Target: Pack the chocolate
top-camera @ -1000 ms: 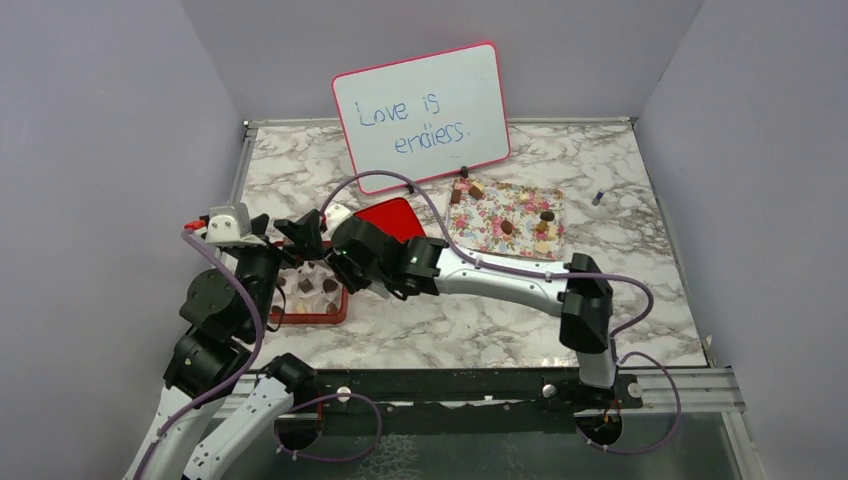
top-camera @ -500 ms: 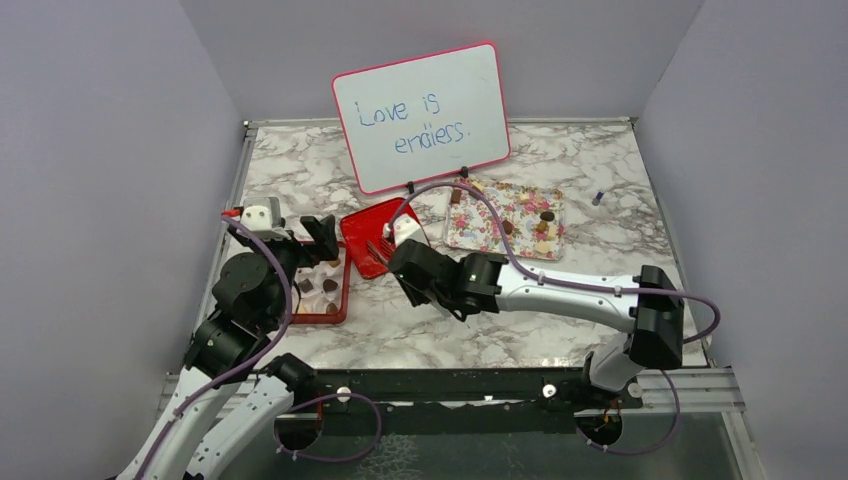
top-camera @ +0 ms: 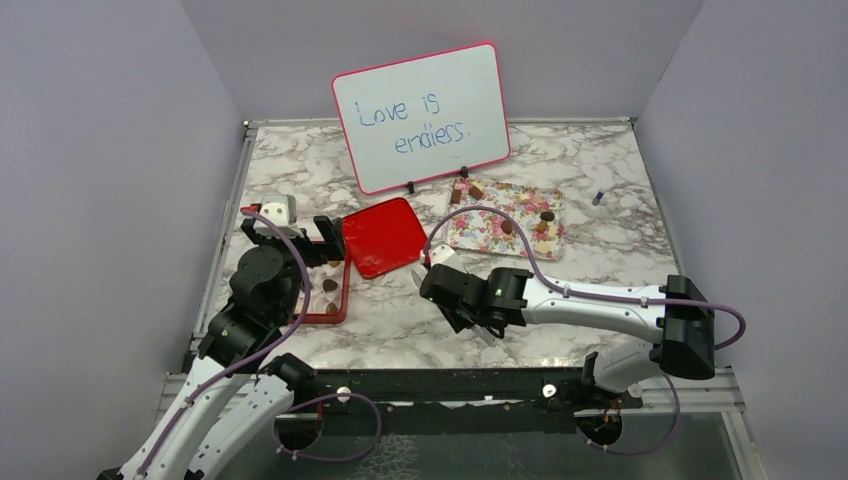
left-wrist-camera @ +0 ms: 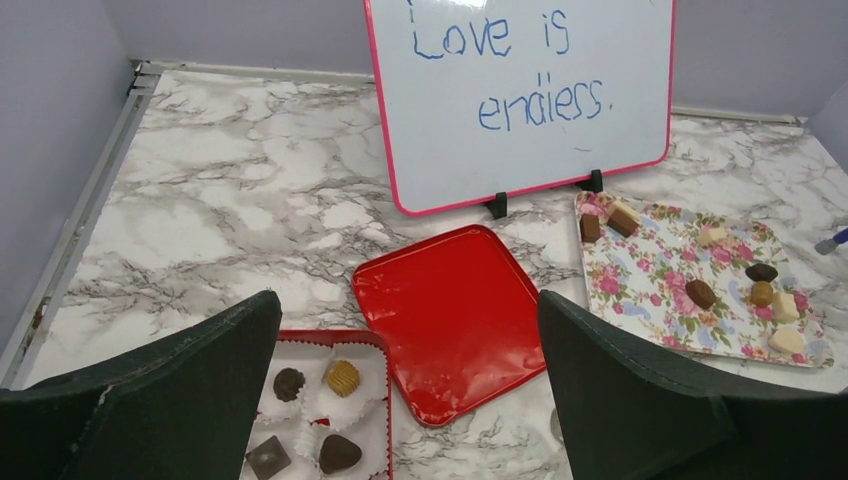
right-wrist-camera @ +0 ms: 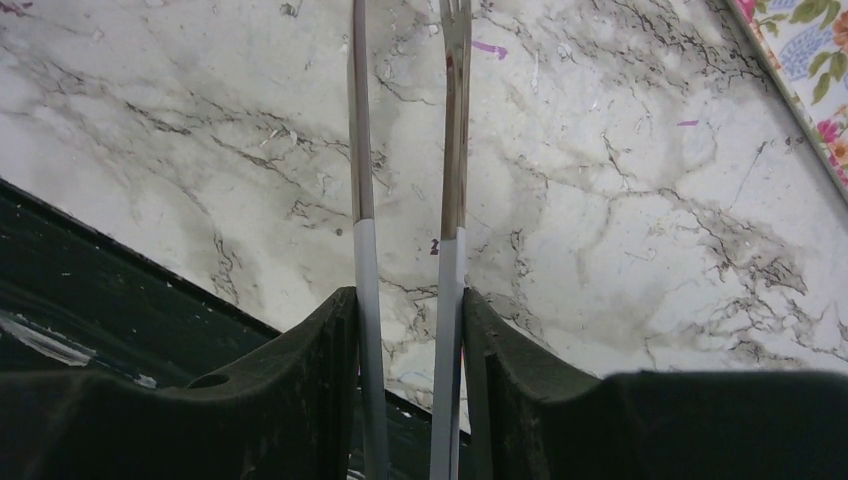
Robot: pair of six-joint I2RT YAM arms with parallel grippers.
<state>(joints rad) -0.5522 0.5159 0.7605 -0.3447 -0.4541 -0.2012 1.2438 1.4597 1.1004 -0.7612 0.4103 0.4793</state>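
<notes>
Several chocolate pieces (left-wrist-camera: 700, 293) lie on the flower-patterned tray (top-camera: 482, 238) at the back right. More chocolate pieces (left-wrist-camera: 342, 377) sit in white paper cups inside the red box (left-wrist-camera: 330, 336) at the left. My left gripper (left-wrist-camera: 408, 330) hangs open above the box's far end, holding nothing; from above the left gripper (top-camera: 290, 236) is seen over the box (top-camera: 344, 292). My right gripper (right-wrist-camera: 410, 300) is shut on metal tongs (right-wrist-camera: 455, 150), whose empty tips point over bare marble. That right gripper (top-camera: 452, 296) is mid-table, between box and tray.
The red lid (top-camera: 383, 235) lies flat between box and tray. A whiteboard (top-camera: 420, 115) reading "Love is endless." stands at the back. A small blue-capped item (top-camera: 597, 197) lies right of the tray. The dark near table edge (right-wrist-camera: 120, 270) is close to the right gripper.
My right arm has swung from over the red box to the right and towards the near edge, carrying the tongs. My left gripper has shifted slightly right and back, still open.
</notes>
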